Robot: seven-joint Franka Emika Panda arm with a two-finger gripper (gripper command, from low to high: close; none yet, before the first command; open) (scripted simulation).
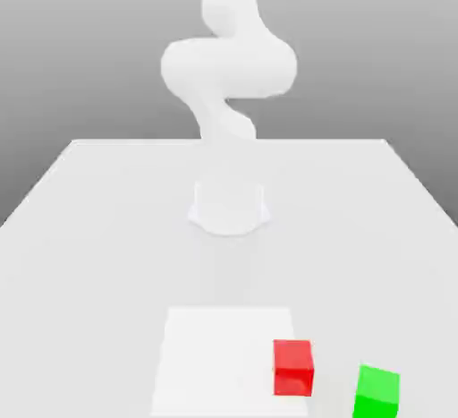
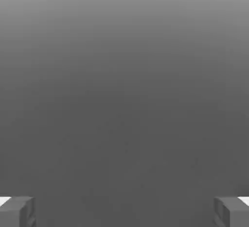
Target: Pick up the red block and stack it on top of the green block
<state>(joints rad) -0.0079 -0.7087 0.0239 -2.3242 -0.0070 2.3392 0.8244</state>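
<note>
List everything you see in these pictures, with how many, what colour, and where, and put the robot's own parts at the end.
small bright red cube: one, red, on the table near the front edge, resting on the paler square patch's corner at the exterior view's right.
small bright green cube: one, green, on the table at the exterior view's right of the red cube, apart from it.
paler square patch: one, white, flat on the tabletop in front of the arm's base.
table: one, white, under everything.
white robot arm: one, white, rising from a round base at the table's middle.
fingers: two, grey, spread wide apart in the hand view, nothing between them.
</note>
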